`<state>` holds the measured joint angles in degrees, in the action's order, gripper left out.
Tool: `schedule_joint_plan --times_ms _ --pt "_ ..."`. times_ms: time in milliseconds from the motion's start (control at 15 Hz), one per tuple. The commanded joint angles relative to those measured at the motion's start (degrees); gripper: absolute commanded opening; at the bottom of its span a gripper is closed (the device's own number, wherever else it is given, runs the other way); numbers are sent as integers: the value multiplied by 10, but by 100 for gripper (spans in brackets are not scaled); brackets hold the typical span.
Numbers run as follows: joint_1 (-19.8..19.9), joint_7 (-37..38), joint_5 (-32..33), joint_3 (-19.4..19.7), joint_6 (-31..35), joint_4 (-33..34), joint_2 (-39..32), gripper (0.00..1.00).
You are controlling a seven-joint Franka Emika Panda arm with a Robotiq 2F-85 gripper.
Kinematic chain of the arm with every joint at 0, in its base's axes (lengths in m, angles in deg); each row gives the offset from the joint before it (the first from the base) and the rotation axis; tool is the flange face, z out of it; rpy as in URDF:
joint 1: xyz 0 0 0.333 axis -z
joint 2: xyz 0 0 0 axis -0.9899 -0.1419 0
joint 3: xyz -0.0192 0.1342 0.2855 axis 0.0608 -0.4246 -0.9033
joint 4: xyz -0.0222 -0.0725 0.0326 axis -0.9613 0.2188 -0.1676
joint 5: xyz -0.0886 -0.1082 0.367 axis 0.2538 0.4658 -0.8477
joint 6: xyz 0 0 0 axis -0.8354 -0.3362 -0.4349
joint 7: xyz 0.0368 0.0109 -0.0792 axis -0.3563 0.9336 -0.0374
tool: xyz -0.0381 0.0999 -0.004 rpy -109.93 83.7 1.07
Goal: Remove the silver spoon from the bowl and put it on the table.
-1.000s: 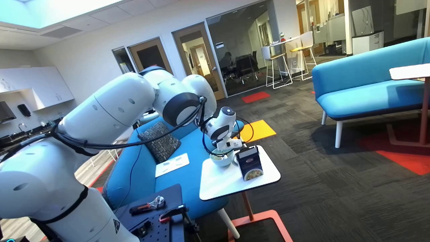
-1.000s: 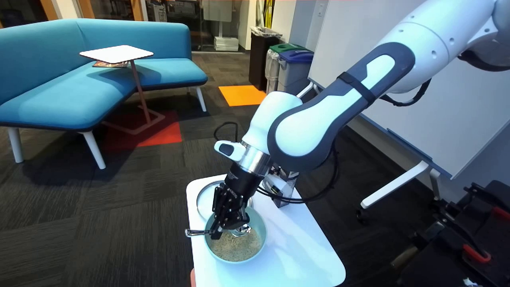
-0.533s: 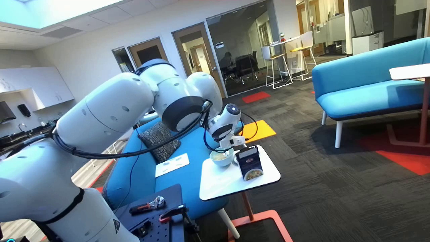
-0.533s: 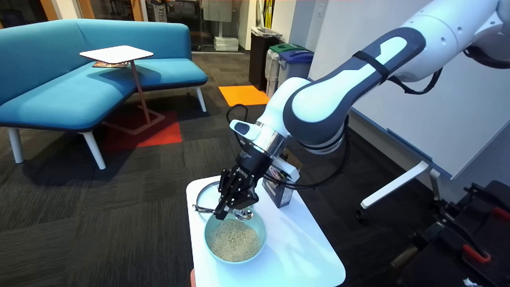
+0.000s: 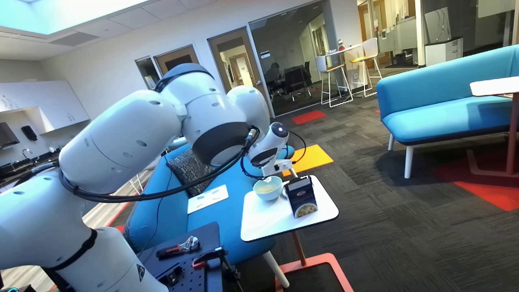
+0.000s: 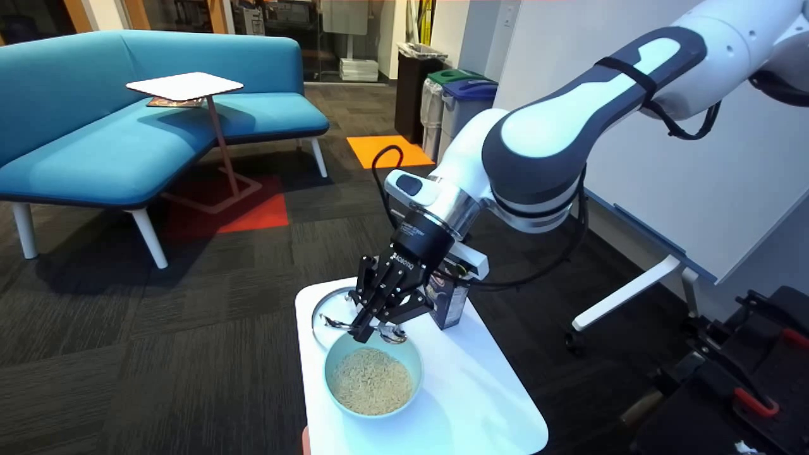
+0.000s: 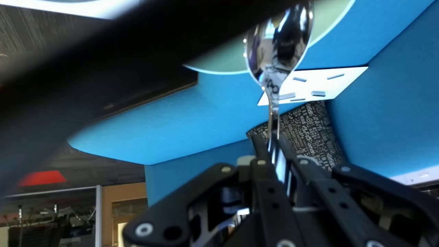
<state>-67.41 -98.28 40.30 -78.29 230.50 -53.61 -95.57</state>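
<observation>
Jaws stand narrow, pinching the silver spoon [image 7: 279, 44] partway along its handle; the head projects beyond the gripper [image 7: 272, 140]. I judge the spoon light, stiff and hard to break, yet slippery and apt to pivot; I therefore retain the hold on the handle, close to the balance point. Compared with one second earlier, in an exterior view the spoon is higher and slightly farther right: its head no longer covers part of the grain [image 6: 371, 385] but appears at the far rim of the bowl [image 6: 407, 357], above the table [image 6: 480, 404].
</observation>
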Motion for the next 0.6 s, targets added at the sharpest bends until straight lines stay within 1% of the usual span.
schedule_joint_plan --times_ms 0,267,533 --pt "50 -62 8 -48 -35 -21 -32 3" --pt "91 -139 -6 -86 -84 -17 -82 3" --pt "112 -197 -25 -101 -138 2 -123 3"
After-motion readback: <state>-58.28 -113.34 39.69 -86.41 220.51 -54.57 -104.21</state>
